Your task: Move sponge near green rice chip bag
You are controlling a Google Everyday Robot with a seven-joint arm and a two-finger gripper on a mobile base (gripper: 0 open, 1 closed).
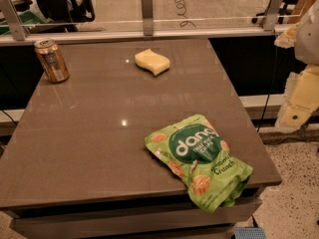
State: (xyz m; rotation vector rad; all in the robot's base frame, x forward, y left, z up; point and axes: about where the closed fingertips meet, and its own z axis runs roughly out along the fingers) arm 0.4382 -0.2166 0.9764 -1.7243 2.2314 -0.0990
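Nearest cam: green rice chip bag (pixel 199 158), flat on the bench (pixel 89 148) w/ its lower end hanging over the front edge, left of & below the claw (pixel 299 101). L to R: copper-coloured can (pixel 51 60) upright at the back-left corner, furthest left from the claw. Sponge (pixel 152 61) lies on the bench's back part, well left of the claw, well apart from the bag. Claw sits off the bench by the right frame edge; fully open.
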